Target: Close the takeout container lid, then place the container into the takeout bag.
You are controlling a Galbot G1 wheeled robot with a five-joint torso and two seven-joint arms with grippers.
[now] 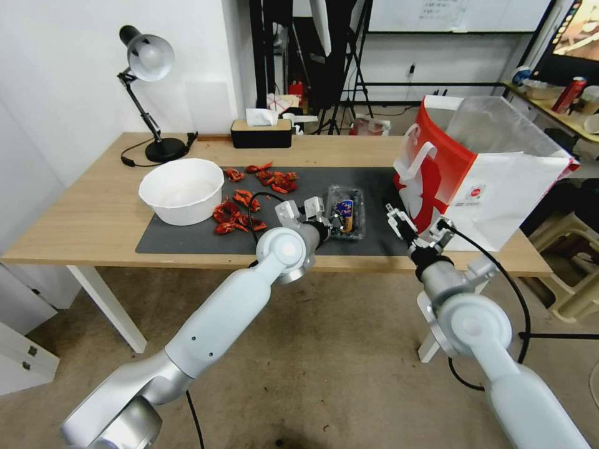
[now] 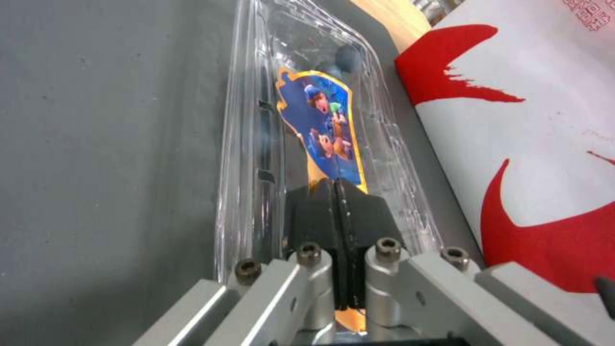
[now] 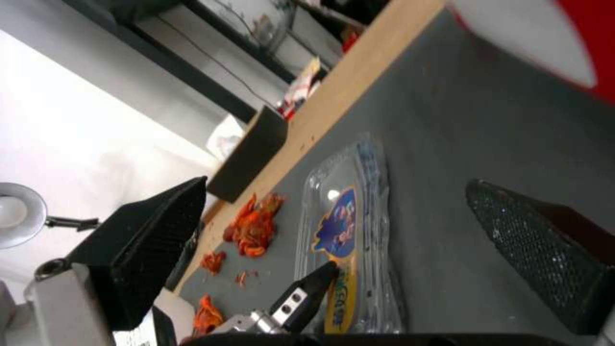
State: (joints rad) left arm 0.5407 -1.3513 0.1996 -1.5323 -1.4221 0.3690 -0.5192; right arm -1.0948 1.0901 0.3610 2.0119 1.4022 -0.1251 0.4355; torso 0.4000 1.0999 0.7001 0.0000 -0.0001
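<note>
With lid (image 2: 324,120) down flat, takeout container (image 1: 347,219) lying on dark mat (image 1: 187,240) mid-table, just left of takeout bag (image 1: 499,199). Left pincer (image 2: 336,202) clenched, fingertips pressed together on the lid's near end. Right pincer (image 1: 419,227) released, fingers spread wide, hovering near the bag's base, right of the container. White bowl (image 1: 182,190) and red scraps (image 1: 240,209) farther left.

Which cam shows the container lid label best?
Left wrist view: the lid sits right ahead, its blue cartoon label sharp, with the shut left tool pressing on it. In the right wrist view the label is farther off and oblique; in the head view it is a small patch.
</note>
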